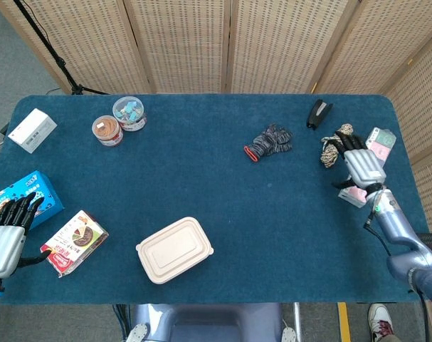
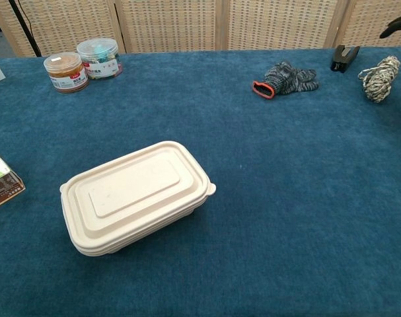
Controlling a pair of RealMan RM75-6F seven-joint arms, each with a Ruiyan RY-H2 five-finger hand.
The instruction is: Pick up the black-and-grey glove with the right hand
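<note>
— Where is the right hand [image 1: 362, 165]?

— Over the right end of the worktop [image 1: 223, 192], palm down, fingers spread and holding nothing. It hangs above the coiled rope [image 1: 335, 144] and the long box of pastel squares [image 1: 378, 149] by the right edge; whether it touches either I cannot tell from above. In the chest view only dark fingertips [image 2: 394, 28] show at the top right corner.

— And the black-and-grey glove [image 1: 271, 142]?

— Lying crumpled on the worktop toward the far edge, right of centre, its red cuff pointing left — apart from the hand, with the rope between them. A black stapler [image 1: 317, 113] sits near the far right corner.

— The left hand [image 1: 8, 231]?

— At the near left corner, fingers apart and empty, just beside a red snack box [image 1: 76, 241] and a blue biscuit box [image 1: 25, 197].

— Anything else?

— A beige lidded container [image 1: 174, 249] near the front edge, two small tubs [image 1: 120, 120] and a white box [image 1: 32, 130] toward the far left.
</note>
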